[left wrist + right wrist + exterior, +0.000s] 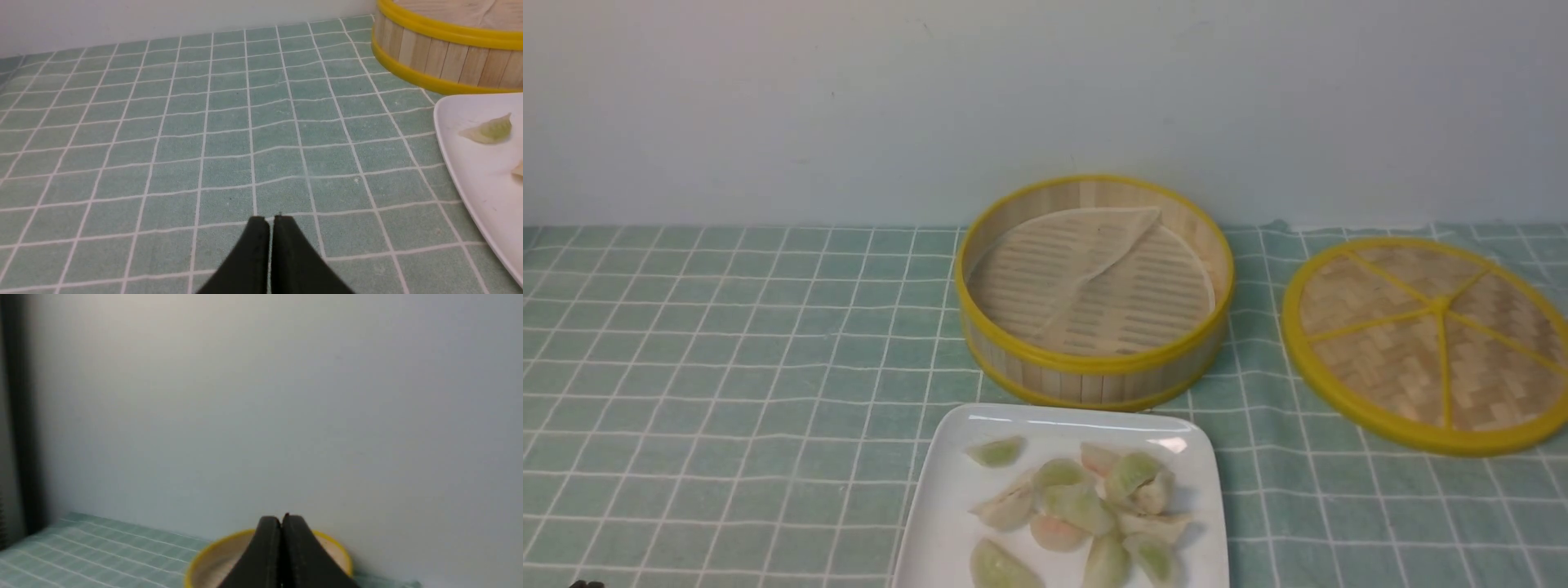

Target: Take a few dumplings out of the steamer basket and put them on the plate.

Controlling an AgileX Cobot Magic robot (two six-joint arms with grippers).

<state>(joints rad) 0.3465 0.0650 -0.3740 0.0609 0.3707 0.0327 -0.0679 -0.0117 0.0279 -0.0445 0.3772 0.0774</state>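
— Where are the dumplings [1086,510] now?

— All on the plate [947,490], which sits at the near edge of the table [727,343], about midway along it. Most are bunched together toward the plate's right side, several touching or overlapping; one pale green one lies apart at the far left of the plate.

— And the steamer basket [1094,371]?

— Just behind the plate, toward the far edge of the table. No dumplings show in it; only the thin whitish liner [1086,278] lies on its slatted floor, partly folded over.

— Anything else on the table?

— A flat woven lid [1429,339] with yellow spokes, to the right of the basket, near the right edge.

— What about the hands?

— The left hand [269,222] has its two dark fingers pressed together with nothing between them, low over the green checked cloth, left of the plate. The right hand [282,520] is likewise closed and empty, held above the table, facing the wall with a yellow rim beyond its tips.
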